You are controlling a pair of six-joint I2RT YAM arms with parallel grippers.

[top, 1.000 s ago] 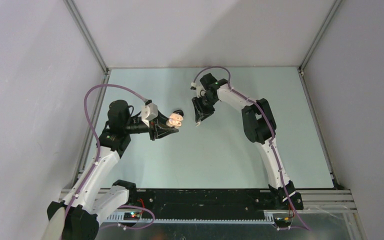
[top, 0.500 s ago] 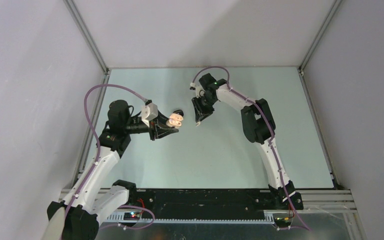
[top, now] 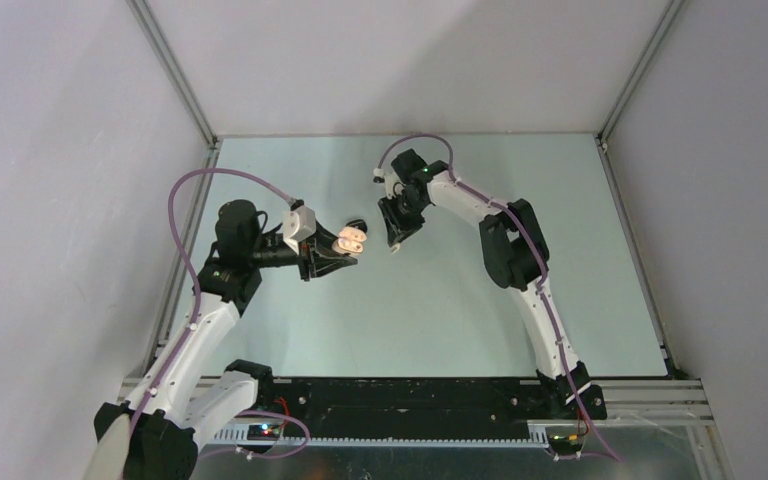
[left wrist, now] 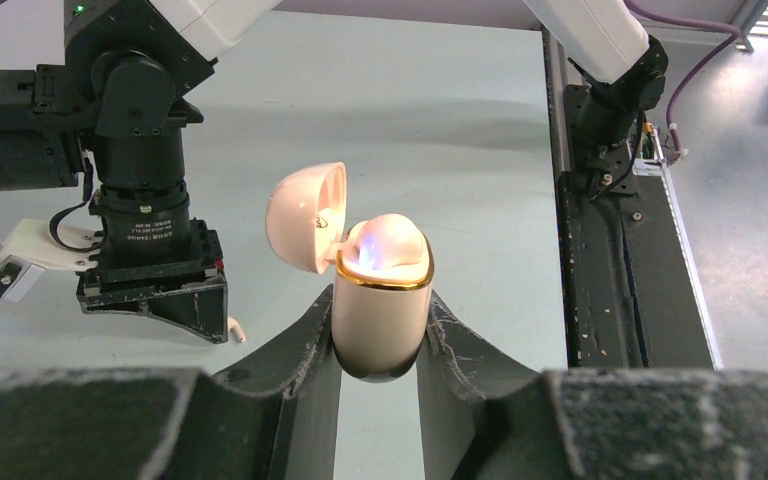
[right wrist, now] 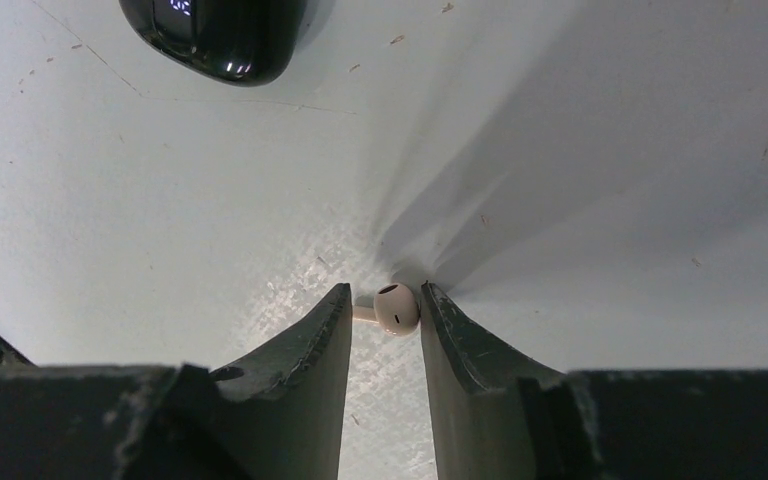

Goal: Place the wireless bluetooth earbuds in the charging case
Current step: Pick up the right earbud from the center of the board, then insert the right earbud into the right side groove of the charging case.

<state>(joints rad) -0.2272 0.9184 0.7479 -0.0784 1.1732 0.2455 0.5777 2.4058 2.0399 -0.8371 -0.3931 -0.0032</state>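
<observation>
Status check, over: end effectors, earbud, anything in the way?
Left end effector shut on open beige case, upright. Right end effector straddles earbud on table, grip unclear. Black case apart, not blocking.

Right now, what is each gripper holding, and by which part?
Left gripper: open beige charging case, by its lower body. Right gripper: straddles the earbud on the table; grip unclear.

Pale green table (top: 560, 300) — a black case (top: 358, 224) lies at ten o'clock from centre, a beige earbud (right wrist: 395, 308) at the case's four o'clock.
</observation>
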